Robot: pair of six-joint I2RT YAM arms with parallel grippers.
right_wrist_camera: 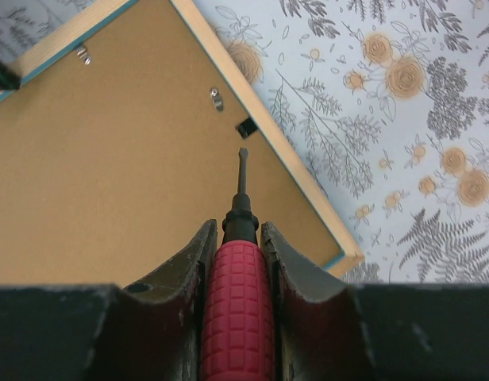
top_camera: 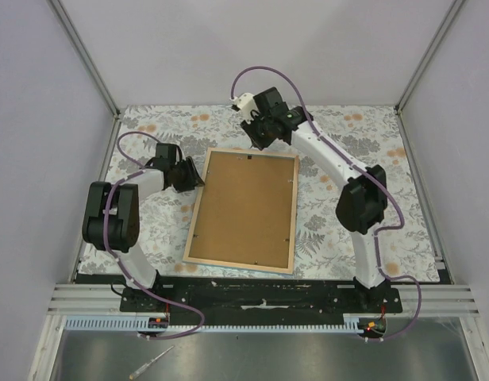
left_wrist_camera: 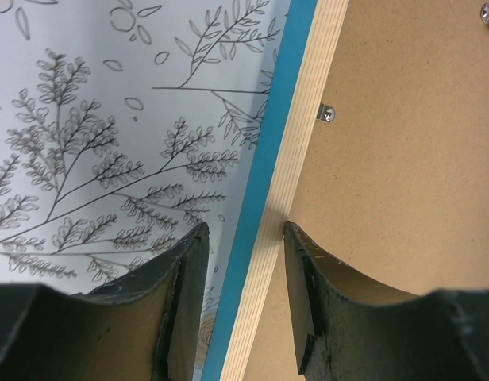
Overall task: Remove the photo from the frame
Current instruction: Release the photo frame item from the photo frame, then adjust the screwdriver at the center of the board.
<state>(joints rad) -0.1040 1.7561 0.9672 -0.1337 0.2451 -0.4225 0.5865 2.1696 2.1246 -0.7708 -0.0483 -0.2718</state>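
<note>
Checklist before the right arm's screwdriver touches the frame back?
1. Right gripper shut on screwdriver: ok.
2. Tip lined up with black tab, just short of it: ok.
3. Left gripper clamping frame edge: not ok, fingers open on either side.
4. Frame face down, brown back board up: ok.
5. Metal clip turned clear of board: cannot tell.

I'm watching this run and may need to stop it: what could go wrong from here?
The screwdriver in the right tool could slip off the small black fitting and gouge the brown board. The left tool straddles the frame edge with fingers open, so the frame may slide when pried.
</note>
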